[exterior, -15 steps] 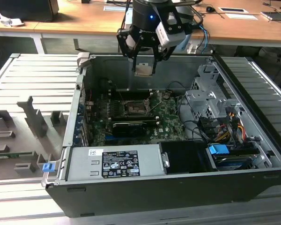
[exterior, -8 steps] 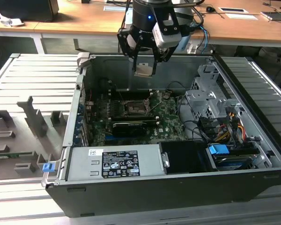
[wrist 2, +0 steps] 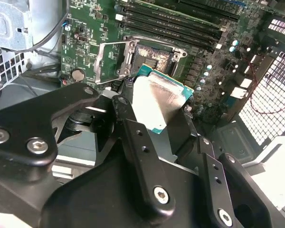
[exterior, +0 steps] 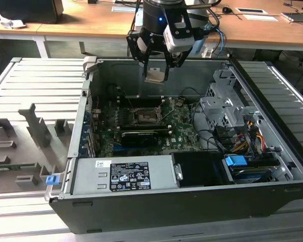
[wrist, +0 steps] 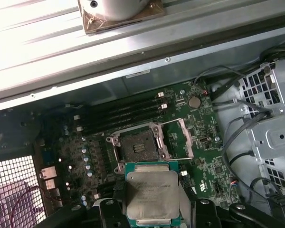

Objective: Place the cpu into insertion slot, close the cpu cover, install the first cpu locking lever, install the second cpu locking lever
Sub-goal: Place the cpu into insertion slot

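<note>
My gripper [exterior: 156,69] hangs above the open computer case, over its motherboard, shut on the cpu [exterior: 155,75]. In both wrist views the cpu [wrist: 152,194] [wrist 2: 159,102] is a silver-topped square chip with a green edge, pinched between the black fingers [wrist: 107,211]. The insertion slot [exterior: 144,117] [wrist: 137,145] [wrist 2: 154,59] lies bare on the green motherboard below, a good way under the chip. The cpu cover [wrist: 178,138] [wrist 2: 111,61] is swung open and lies flat beside the slot on its hinge side.
Case walls surround the board. A silver power supply [exterior: 123,176] sits at the front, a drive cage [exterior: 227,108] with cables at the exterior view's right, and a long black card [exterior: 140,136] lies just in front of the slot. Memory slots [wrist: 123,114] run behind it. Grey fixtures [exterior: 35,126] stand outside.
</note>
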Available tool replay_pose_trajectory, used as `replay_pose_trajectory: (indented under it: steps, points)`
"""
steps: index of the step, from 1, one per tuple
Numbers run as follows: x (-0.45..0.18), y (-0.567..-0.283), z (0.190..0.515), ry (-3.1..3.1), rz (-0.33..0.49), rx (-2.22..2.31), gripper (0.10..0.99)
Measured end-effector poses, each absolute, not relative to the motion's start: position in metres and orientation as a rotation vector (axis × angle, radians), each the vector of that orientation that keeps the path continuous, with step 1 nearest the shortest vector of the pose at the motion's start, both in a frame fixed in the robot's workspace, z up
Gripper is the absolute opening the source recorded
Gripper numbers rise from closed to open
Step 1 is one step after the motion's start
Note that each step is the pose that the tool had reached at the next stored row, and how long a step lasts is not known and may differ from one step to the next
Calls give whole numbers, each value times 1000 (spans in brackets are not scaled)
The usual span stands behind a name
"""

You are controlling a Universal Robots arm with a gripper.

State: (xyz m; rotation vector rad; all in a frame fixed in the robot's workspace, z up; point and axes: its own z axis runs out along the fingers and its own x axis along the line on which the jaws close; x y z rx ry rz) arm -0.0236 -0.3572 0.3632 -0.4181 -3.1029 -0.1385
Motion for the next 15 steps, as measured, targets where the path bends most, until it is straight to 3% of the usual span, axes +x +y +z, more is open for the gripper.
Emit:
replay_pose_trajectory:
  steps: [15]
  points:
    - [-24,-357,362,-3098,-139,-459,529]
